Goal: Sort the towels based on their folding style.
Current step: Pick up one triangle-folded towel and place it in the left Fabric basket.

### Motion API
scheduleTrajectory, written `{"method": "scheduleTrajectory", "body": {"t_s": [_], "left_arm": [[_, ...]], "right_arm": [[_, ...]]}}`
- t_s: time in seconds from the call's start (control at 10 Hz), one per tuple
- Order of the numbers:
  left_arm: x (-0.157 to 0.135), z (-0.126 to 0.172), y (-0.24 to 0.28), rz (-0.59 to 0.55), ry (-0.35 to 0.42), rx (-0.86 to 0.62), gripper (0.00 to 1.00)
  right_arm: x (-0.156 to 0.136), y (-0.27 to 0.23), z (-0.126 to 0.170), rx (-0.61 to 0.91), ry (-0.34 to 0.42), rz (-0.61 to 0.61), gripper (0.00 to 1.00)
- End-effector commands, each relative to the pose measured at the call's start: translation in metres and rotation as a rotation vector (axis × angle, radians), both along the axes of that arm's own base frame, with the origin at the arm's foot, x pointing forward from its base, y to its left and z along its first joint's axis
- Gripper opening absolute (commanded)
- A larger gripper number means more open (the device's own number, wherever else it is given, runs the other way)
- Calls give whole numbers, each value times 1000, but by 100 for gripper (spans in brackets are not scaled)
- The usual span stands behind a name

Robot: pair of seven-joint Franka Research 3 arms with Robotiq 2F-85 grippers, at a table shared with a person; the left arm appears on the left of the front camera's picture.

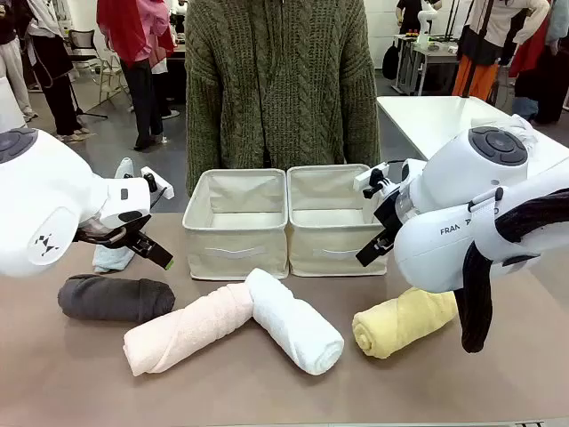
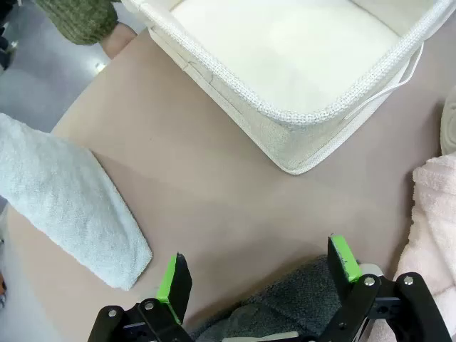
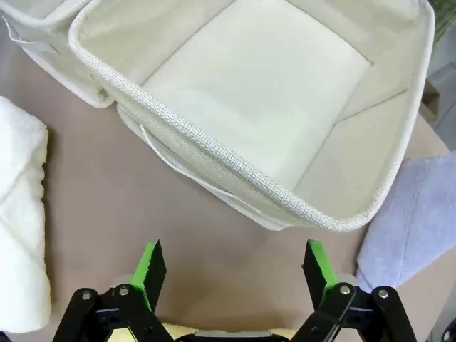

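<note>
Left jaws are spread wide open, nothing between them, hanging right over the dark grey towel (image 2: 285, 308). That's a rolled one, lying toward the near left corner of the surface (image 1: 71, 382). Just past those jaws there's a corner of the left bin (image 2: 235, 100). Off toward the left edge sits the pale teal towel (image 2: 71, 206), folded flat and well apart from the bin.

Right jaws are also released and gripping nothing, hovering over bare surface just in front of the right bin (image 3: 214, 149). A sliver of the yellow towel (image 1: 404, 320) peeks in under them. The periwinkle towel (image 3: 413, 214) lies flat just beside that bin, on its right-edge side.

Zooming out, the four rolls line up along the near edge: grey, then the pale pink towel (image 1: 187, 327), then the white towel (image 1: 293, 320), then the yellow one. Pink and white touch at their ends in a shallow V. Both bins sit side by side, touching, mid-surface toward the far edge, where a person in a green knit sweater (image 1: 284, 80) stands.
</note>
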State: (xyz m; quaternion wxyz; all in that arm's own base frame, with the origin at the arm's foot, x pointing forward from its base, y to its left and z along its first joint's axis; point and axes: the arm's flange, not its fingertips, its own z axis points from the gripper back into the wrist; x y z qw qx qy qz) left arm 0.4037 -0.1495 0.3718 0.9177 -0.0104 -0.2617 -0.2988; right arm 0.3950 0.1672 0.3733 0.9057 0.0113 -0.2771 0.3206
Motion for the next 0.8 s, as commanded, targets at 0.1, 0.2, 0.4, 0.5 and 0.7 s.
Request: {"method": "scheduleTrajectory", "body": {"t_s": [0.1, 0.2, 0.4, 0.5, 0.7], "left_arm": [[0, 0, 0, 0, -1, 0, 100], [0, 0, 0, 0, -1, 0, 100], [0, 0, 0, 0, -1, 0, 100], [0, 0, 0, 0, -1, 0, 100], [0, 0, 0, 0, -1, 0, 100]], "right_arm": [[0, 0, 0, 0, 0, 0, 100], [0, 0, 0, 0, 0, 0, 100], [0, 0, 0, 0, 0, 0, 100], [0, 0, 0, 0, 0, 0, 100], [0, 0, 0, 0, 0, 0, 100]]}}
